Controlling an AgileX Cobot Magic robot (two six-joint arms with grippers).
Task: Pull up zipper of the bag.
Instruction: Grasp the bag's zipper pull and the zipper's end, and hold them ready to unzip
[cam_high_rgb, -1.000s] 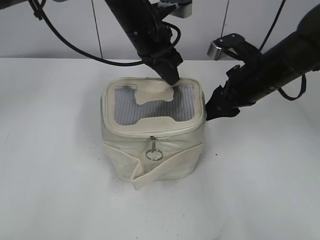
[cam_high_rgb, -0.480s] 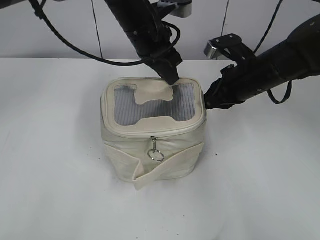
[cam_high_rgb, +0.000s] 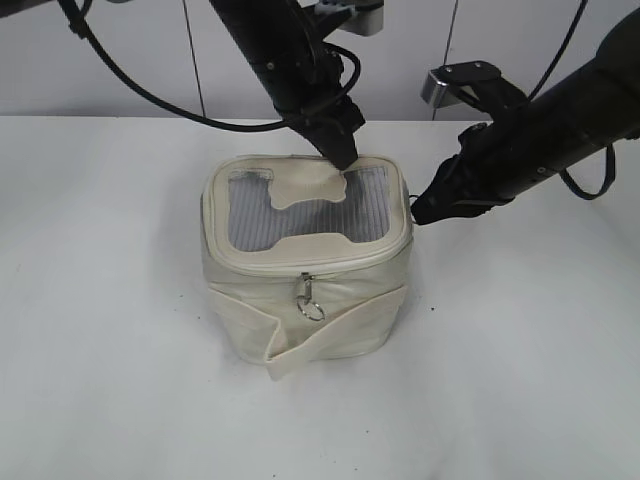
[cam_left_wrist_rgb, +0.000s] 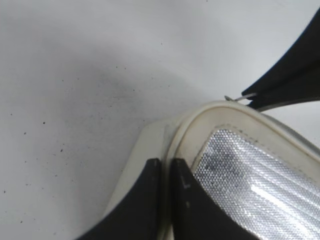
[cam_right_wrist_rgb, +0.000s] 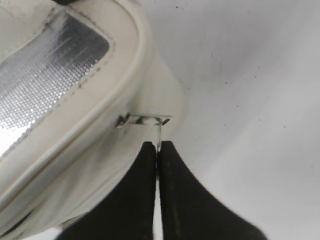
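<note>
The cream-white bag (cam_high_rgb: 300, 300) stands mid-table, its grey mesh top (cam_high_rgb: 250, 215) bearing two separate cream patches. The zipper track (cam_high_rgb: 330, 262) runs round the lid rim. One silver pull with a ring tab (cam_high_rgb: 312, 305) hangs at the front. My right gripper (cam_high_rgb: 418, 210) is at the bag's right corner, shut on the thin tab of the second pull (cam_right_wrist_rgb: 145, 120); its jaws (cam_right_wrist_rgb: 157, 145) pinch the metal. My left gripper (cam_high_rgb: 343, 155) is at the lid's back edge; its jaws (cam_left_wrist_rgb: 165, 162) are closed on the lid rim (cam_left_wrist_rgb: 200, 112).
The white table (cam_high_rgb: 120, 380) surrounds the bag. A fabric flap (cam_high_rgb: 330, 340) sticks out at the bag's front. Black cables (cam_high_rgb: 150, 95) hang behind the left arm. A pale wall (cam_high_rgb: 100, 60) backs the table.
My right gripper has barely moved, still at the bag's right corner. The front ring tab swung a little. The left arm has not moved.
</note>
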